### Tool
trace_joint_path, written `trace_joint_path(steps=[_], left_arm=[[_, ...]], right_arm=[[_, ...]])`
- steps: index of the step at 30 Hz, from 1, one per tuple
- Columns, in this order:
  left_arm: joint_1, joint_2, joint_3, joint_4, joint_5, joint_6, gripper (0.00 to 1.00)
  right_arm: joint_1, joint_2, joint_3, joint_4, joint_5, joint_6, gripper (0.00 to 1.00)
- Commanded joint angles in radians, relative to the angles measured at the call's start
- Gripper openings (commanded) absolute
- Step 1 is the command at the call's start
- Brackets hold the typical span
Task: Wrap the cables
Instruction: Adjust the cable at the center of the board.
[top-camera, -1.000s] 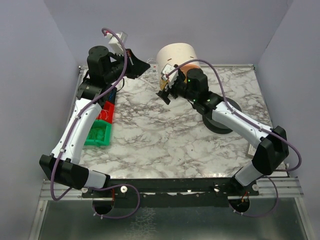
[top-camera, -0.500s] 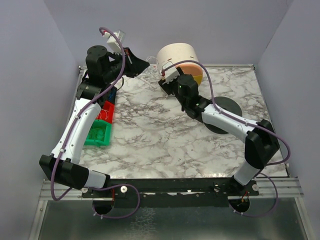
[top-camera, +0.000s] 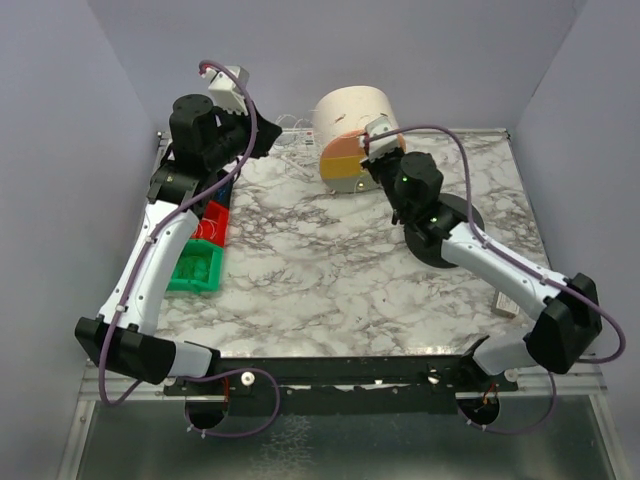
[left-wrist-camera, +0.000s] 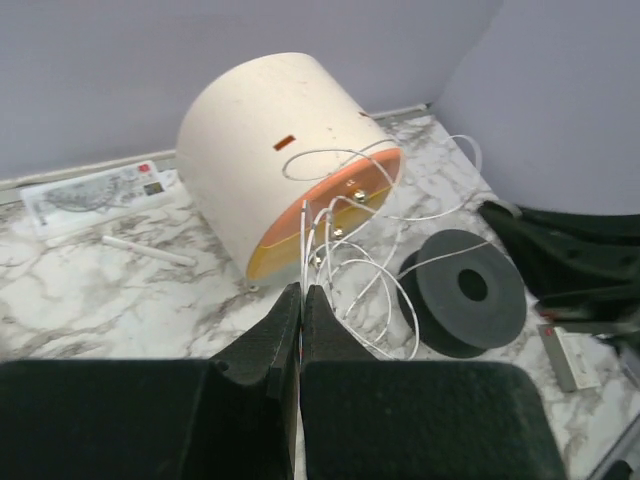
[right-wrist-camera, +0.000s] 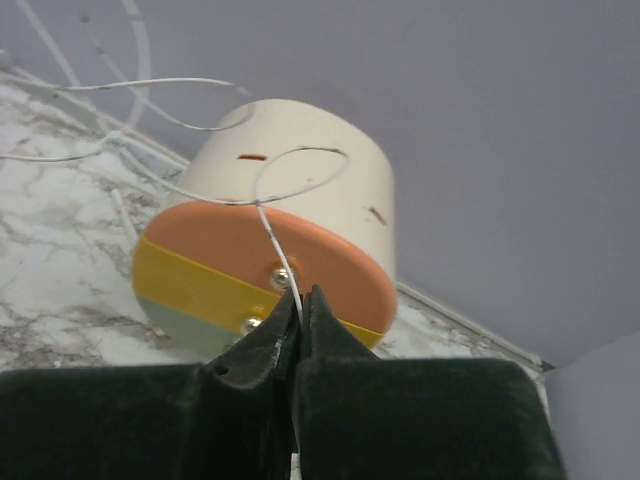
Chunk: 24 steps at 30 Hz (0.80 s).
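Now the right gripper (right-wrist-camera: 300, 302) has clamped, seemingly on a cable (right-wrist-camera: 263, 212), left gripper (left-wrist-camera: 302, 296) clenched.

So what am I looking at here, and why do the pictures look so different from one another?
These are two robot arms bolted side by side. The wide picture is from a fixed camera overhead; the other two come from cameras on each wrist, looking past its own tool. On the marble table lie a cream drum on its side, a dark grey spool, a red bin, a green bin, and hair-thin white cables. The left tool and the right tool are each pinched shut on a strand near the drum.
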Motion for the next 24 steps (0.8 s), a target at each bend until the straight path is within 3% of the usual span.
trace_joint_path(steps=[1,5,11,21,24], left_arm=[[0.007,-0.061,-0.020,-0.060,-0.196,0.123,0.00],[0.009,-0.081,-0.049,-0.080,-0.237,0.194,0.00],[0.009,-0.103,-0.100,-0.095,-0.181,0.285,0.00],[0.015,-0.138,-0.150,-0.088,-0.548,0.327,0.00],[0.020,-0.134,-0.159,-0.099,-0.584,0.316,0.12]], right_arm=[[-0.079,-0.117,-0.006,-0.016,0.016,-0.001,0.01],[-0.187,-0.179,0.026,-0.086,-0.003,0.034,0.01],[-0.277,-0.239,0.015,-0.090,-0.001,0.032,0.01],[-0.419,-0.299,0.044,-0.137,0.009,0.092,0.01],[-0.488,-0.310,0.043,-0.156,-0.027,0.126,0.01]])
